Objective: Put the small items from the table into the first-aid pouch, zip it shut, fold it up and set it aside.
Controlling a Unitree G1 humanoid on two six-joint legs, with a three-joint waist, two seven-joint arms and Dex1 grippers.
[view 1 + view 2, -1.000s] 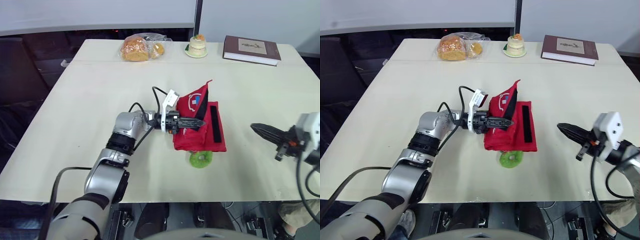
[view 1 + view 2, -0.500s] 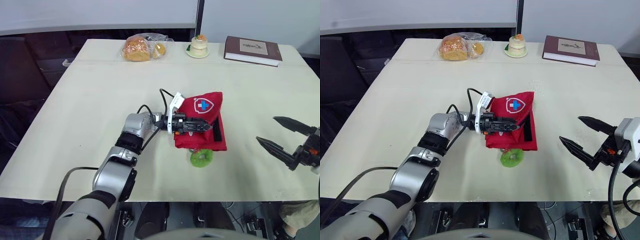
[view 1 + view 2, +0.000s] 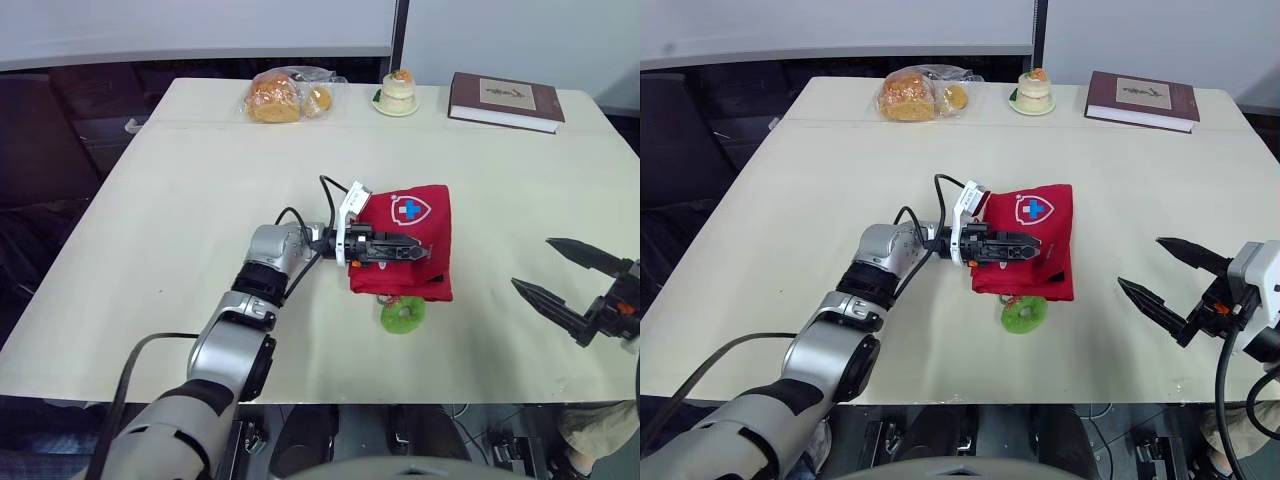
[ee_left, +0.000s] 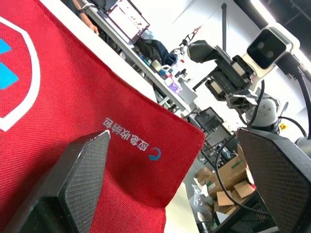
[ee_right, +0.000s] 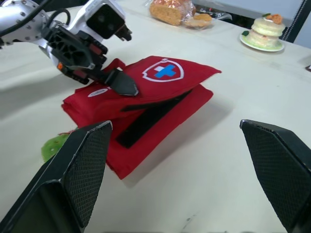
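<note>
Red fabric of the folded first-aid pouch [image 3: 420,212] is seen lying on the tabletop [image 3: 190,200] a little right of its middle, closer to the near edge than the far one. The left gripper [image 3: 416,248] is stretched over the pouch's near half, its fingers held apart, with one finger [image 5: 120,83] laid on the top fold. A green round item [image 3: 402,315] is tucked partly under the pouch's near edge and is not inside it. The right gripper [image 3: 532,264] is held above the near right part of the tabletop, well apart from the pouch, its fingers spread wide. Bare tabletop is left open across the whole left side and between the pouch and the right edge. Along the far edge, bagged bread [image 3: 277,96], a small cake on a plate [image 3: 394,92] and a brown book [image 3: 505,99] near the far right corner are lined up, well clear of both grippers.
</note>
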